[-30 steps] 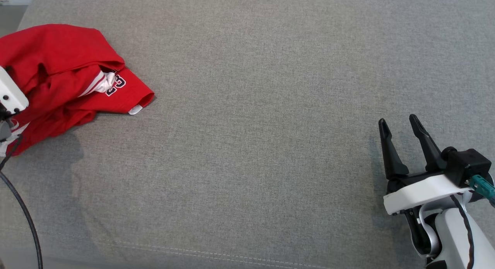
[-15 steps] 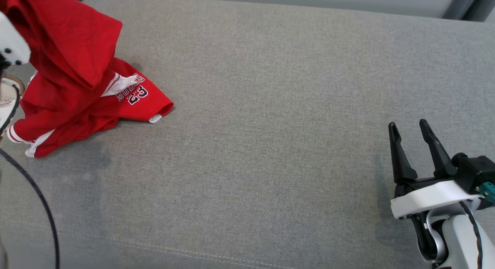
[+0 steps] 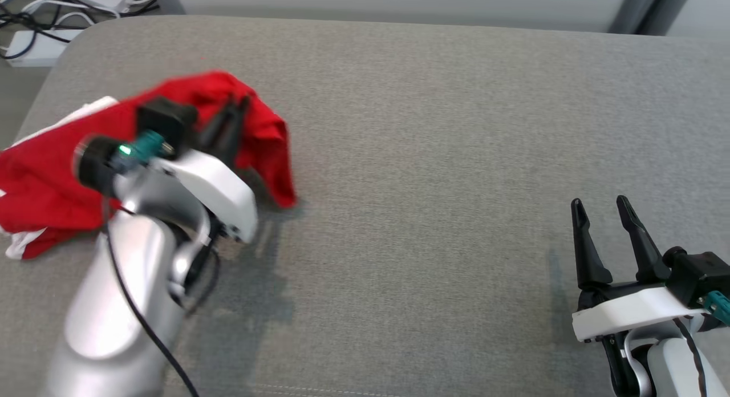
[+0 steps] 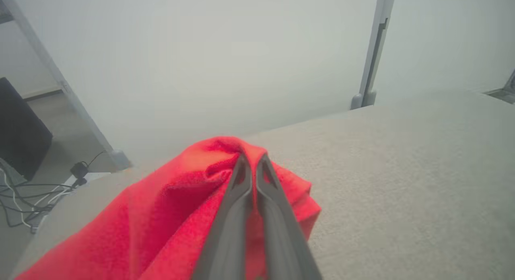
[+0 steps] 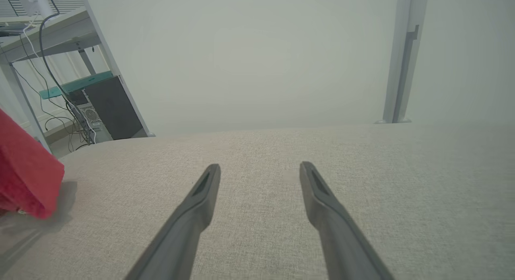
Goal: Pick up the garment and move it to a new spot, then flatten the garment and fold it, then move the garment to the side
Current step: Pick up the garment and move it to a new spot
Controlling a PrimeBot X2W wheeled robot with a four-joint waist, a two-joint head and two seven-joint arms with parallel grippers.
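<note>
Right gripper (image 3: 599, 203) at 4 o'clock in head view: two long dark fingers spread apart, nothing between them, over the grey woven fabric surface (image 3: 428, 157). Its arm is cut off by the frame corner. Left gripper (image 3: 239, 103) at 10 o'clock, motion-blurred, fingers pressed together on a fold of the red jersey garment (image 3: 45, 174). Left wrist view makes the pinch plain: the fingertips meet with red cloth bunched round them. Garment hangs crumpled from the grip and drapes toward 9 o'clock. Its left part is cut by the frame edge, its middle hidden behind the silver forearm (image 3: 114, 306). White trim (image 3: 23, 246) at the low hem. The low end probably rests on the surface, hard to tell through the blur. Right wrist view catches a red corner at 9 o'clock, and farther back a dark computer tower (image 5: 112, 107) under a shelf. Past the surface's far edge, 11 o'clock in head view: white power strip and black cables (image 3: 34, 37) on the floor.
</note>
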